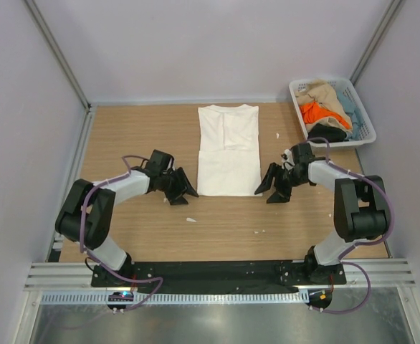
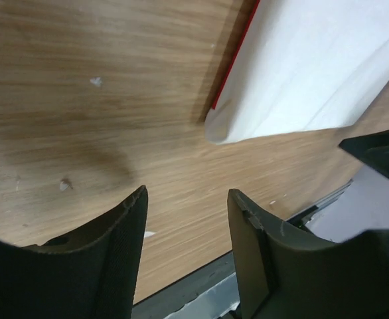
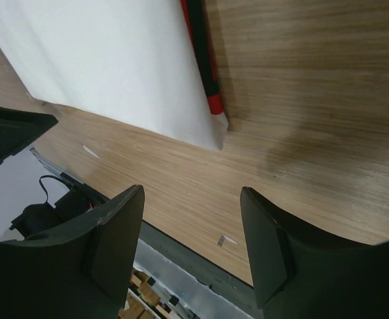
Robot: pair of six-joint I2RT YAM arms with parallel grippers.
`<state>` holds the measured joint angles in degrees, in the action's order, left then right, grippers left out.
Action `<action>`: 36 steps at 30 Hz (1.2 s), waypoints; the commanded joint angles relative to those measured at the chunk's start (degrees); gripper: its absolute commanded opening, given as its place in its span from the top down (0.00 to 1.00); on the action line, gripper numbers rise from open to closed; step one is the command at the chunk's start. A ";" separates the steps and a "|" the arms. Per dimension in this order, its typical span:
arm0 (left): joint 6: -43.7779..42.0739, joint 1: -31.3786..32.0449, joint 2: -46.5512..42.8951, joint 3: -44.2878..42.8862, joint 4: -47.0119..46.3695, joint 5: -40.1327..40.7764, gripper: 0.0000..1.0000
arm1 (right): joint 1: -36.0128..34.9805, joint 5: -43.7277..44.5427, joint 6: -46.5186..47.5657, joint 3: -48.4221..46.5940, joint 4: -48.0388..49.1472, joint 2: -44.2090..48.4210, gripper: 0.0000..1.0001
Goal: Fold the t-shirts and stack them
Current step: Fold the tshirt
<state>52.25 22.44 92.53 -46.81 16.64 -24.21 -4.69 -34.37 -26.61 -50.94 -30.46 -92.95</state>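
A white t-shirt (image 1: 228, 149) lies folded into a long strip in the middle of the table, collar end away from me. My left gripper (image 1: 183, 192) sits open just left of its near corner, holding nothing. My right gripper (image 1: 268, 189) sits open just right of the other near corner, also holding nothing. In the left wrist view the shirt's corner (image 2: 301, 73) lies ahead of the open left gripper (image 2: 186, 199), with a red edge under it. In the right wrist view the shirt (image 3: 115, 66) shows a red and black print at its fold, beyond the open right gripper (image 3: 191, 199).
A white lattice basket (image 1: 322, 80) stands at the back right with a tan t-shirt (image 1: 323, 93), an orange one (image 1: 319, 115), a pale blue one (image 1: 347, 106) and a black one (image 1: 327, 132) heaped inside. Small white scraps dot the wooden table (image 1: 138, 136).
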 commanded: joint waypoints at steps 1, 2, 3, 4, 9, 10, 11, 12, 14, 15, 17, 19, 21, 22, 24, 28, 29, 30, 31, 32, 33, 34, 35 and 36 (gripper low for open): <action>5.84 0.59 1.24 -2.15 -6.27 3.81 0.47 | -0.93 -0.52 -3.62 3.12 6.54 3.12 0.34; 6.80 0.59 1.60 -2.15 -6.45 4.60 0.47 | -1.28 -0.52 -4.32 4.78 8.64 3.21 0.34; 8.81 0.59 1.86 -1.97 -7.23 5.04 0.47 | -1.29 -0.52 -5.02 5.49 9.53 3.30 0.34; 10.14 0.68 2.12 -1.71 -7.85 6.18 0.47 | -1.46 -0.26 -6.42 6.19 10.32 3.30 0.35; 16.82 0.68 4.32 -0.66 -11.62 6.54 0.50 | -1.38 0.97 -10.65 9.54 16.47 3.04 0.41; 19.88 0.59 4.76 0.56 -12.77 6.37 0.51 | -1.38 0.88 -12.31 9.98 18.57 2.86 0.43; 22.00 0.59 5.37 1.36 -14.17 6.10 0.52 | -1.38 0.88 -12.85 10.42 19.38 2.60 0.44; 23.58 0.77 5.55 2.15 -16.36 6.01 0.54 | -1.38 0.80 -13.46 10.59 19.91 2.60 0.46; 26.67 1.38 5.64 3.39 -16.47 6.71 0.54 | -1.38 0.88 -14.26 10.60 21.05 1.98 0.47; 27.20 1.64 5.47 3.74 -16.38 7.24 0.54 | -1.38 1.06 -14.43 10.51 21.14 2.07 0.47; 29.13 1.91 5.20 4.70 -16.38 7.94 0.54 | -1.38 1.58 -14.52 10.16 21.14 1.98 0.48; 29.66 2.17 4.59 5.06 -16.03 8.47 0.54 | -1.29 2.37 -14.78 10.07 20.97 2.07 0.48; 30.10 2.35 3.98 5.06 -13.67 9.70 0.54 | -1.29 3.43 -15.75 10.33 21.40 2.24 0.48; 30.37 2.35 3.89 5.06 -12.96 10.14 0.54 | -1.38 3.61 -16.27 10.59 22.27 2.16 0.48; 31.51 2.35 3.62 5.41 -11.90 11.02 0.56 | -1.38 3.61 -18.37 11.73 23.42 2.16 0.48; 34.32 2.44 4.49 6.11 -11.28 11.46 0.58 | -1.38 4.57 -21.28 13.84 26.23 2.51 0.51; 35.02 2.44 4.76 6.11 -11.54 11.46 0.58 | -1.38 4.66 -22.07 14.89 27.02 2.77 0.52; 35.29 2.44 4.94 6.20 -11.89 11.55 0.59 | -1.29 5.10 -23.21 15.51 27.73 3.12 0.53; 35.73 2.44 5.20 6.29 -12.25 11.64 0.60 | -1.38 5.54 -23.75 16.30 28.69 3.38 0.53; 36.16 2.44 5.38 6.46 -13.21 11.73 0.61 | -1.29 5.98 -24.10 16.66 28.87 3.56 0.54; 37.04 2.44 5.64 6.81 -13.91 11.64 0.63 | -1.38 6.16 -24.45 16.92 29.40 3.56 0.54; 37.48 2.44 5.90 6.99 -14.88 11.73 0.64 | -1.38 6.51 -24.98 17.36 29.40 3.65 0.54; 37.92 2.44 5.99 7.17 -15.23 11.47 0.65 | -1.38 6.77 -25.15 17.54 29.14 3.91 0.54; 38.27 2.52 6.17 7.25 -15.59 11.38 0.66 | -1.38 6.86 -25.33 17.80 28.97 4.00 0.54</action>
<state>88.90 24.64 96.53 -41.63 -0.73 -16.91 -5.89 -31.73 -50.52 -34.76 -1.85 -89.76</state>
